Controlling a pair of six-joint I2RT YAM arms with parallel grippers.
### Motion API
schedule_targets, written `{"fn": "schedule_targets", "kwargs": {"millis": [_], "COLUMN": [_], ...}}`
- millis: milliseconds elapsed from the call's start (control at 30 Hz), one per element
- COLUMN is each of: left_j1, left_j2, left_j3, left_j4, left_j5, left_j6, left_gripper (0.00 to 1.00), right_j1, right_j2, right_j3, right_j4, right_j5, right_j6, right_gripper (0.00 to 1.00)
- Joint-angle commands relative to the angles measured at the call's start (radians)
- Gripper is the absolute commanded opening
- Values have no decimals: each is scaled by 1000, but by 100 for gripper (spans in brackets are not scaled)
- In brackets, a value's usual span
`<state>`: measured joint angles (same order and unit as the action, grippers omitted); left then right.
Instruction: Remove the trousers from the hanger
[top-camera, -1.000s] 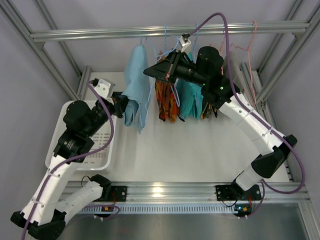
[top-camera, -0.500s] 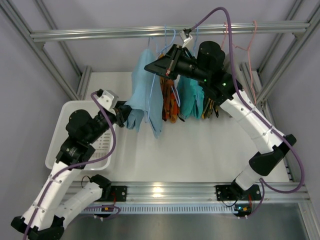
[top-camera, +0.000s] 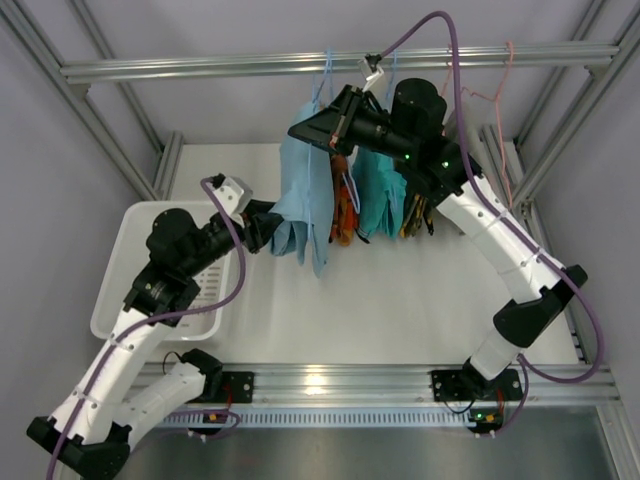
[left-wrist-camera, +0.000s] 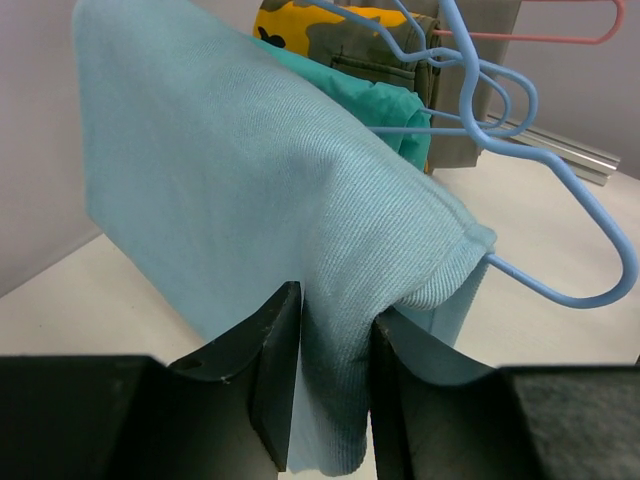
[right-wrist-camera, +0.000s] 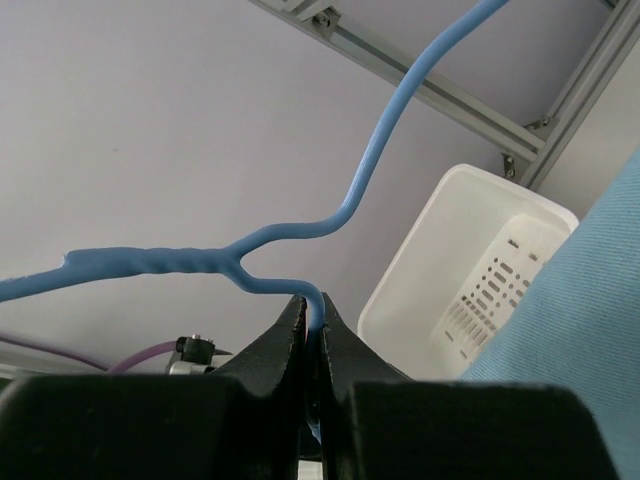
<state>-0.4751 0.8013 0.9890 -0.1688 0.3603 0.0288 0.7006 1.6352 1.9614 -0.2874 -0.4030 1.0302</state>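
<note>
**Far left.** A white perforated basket (top-camera: 118, 305) sits on the worktop (top-camera: 420, 310) at its left edge. The left arm rises over the basket and reaches right toward the hanging garments.

**Left hand.** The left hand (left-wrist-camera: 335, 345) is opening on the trousers (top-camera: 308, 195). Its 2 fingers (left-wrist-camera: 268, 365) stand parted around a fold of the light blue cloth near the lower edge. The wrist view shows the cloth bunched between the pads and draped over the bottom wire.

**Task items.** The trousers hang folded over the hanger (right-wrist-camera: 150, 262), left of centre and below the overhead rail (top-camera: 200, 68). Their lower end is drawn toward the left hand, so the cloth hangs slanted. The hanger's hook reaches up toward the rail; the contact point cannot be made out.

**Right hand.** The right hand (right-wrist-camera: 312, 320) is closed tight on the thin blue wire of the hanger, just below the twisted neck. No gap shows between the fingertips beyond the wire itself.

**Obstructions, right of the trousers.** An orange-patterned garment (top-camera: 343, 208) hangs directly beside the trousers and touches them in the top view. A teal garment (top-camera: 380, 190) follows, then an olive camouflage garment (top-camera: 416, 215) partly hidden by the right arm. Other blue hanger wires crowd just behind the trousers in the left wrist view. A pink hanger (top-camera: 492, 98) hangs bare at the far right of the rail.
</note>
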Motion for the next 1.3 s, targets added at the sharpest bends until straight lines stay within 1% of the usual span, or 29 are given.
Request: {"fn": "schedule_targets", "kwargs": {"millis": [0, 167, 400, 467, 500, 567, 733, 867, 1033, 1267], "left_j1": [1, 3, 1, 1, 1, 1, 0, -14, -40, -138], "left_j2": [18, 58, 73, 62, 56, 46, 45, 41, 42, 58], "left_j3": [8, 16, 16, 10, 5, -3, 0, -6, -9, -16], "left_j4": [126, 153, 196, 209, 216, 233, 218, 207, 204, 201], "left_j5": [28, 29, 40, 65, 72, 81, 89, 94, 63, -30], "left_j6": [-6, -24, -24, -35, -55, -64, -49, -26, 36, 117], "left_gripper": [36, 36, 37, 40, 48, 53, 62, 66, 68, 70], "right_j1": [-15, -4, 11, 14, 14, 19, 19, 22, 22, 23], "right_j2": [-20, -9, 6, 14, 17, 23, 34, 41, 51, 60], "right_j3": [103, 120, 129, 136, 139, 148, 152, 163, 183, 192], "right_j4": [146, 148, 142, 137, 133, 128, 117, 110, 91, 74], "right_j5": [7, 10, 30, 36, 39, 49, 62, 72, 89, 99], "right_j6": [-27, -22, -16, -16, -15, -10, 7, 14, 31, 50], "right_gripper": [0, 0, 0, 0, 0, 0, 0, 0, 0, 0]}}
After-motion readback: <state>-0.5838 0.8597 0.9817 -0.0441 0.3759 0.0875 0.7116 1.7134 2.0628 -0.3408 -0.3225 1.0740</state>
